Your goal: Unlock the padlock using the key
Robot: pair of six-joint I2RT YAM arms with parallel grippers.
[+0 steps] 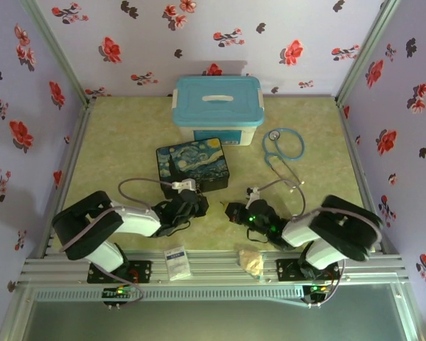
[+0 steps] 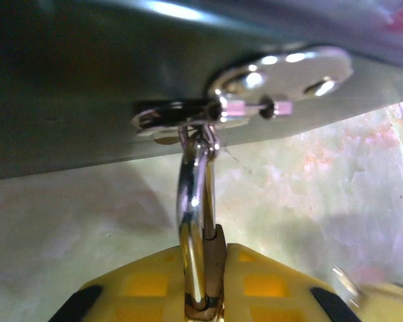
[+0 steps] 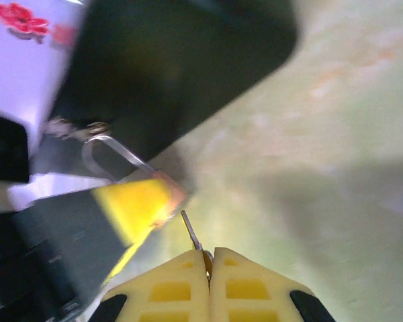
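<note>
The padlock (image 2: 191, 201) hangs by its silver shackle from the metal clasp (image 2: 188, 115) on the front of the starry-night box (image 1: 193, 165). My left gripper (image 2: 208, 249) is shut on its brass body. In the right wrist view the padlock (image 3: 169, 193) shows as a brass corner between the left arm's yellow fingers (image 3: 136, 202). My right gripper (image 3: 210, 252) is shut on the key (image 3: 191, 231), whose thin blade points up-left, its tip a short gap from the brass body. From above, the left gripper (image 1: 194, 204) and right gripper (image 1: 234, 212) face each other in front of the box.
A blue-lidded storage bin (image 1: 217, 108) stands behind the box. A stethoscope (image 1: 284, 148) lies at the right. A white packet (image 1: 176, 261) and a tan lump (image 1: 252, 263) sit on the near rail. Flowered walls close in three sides.
</note>
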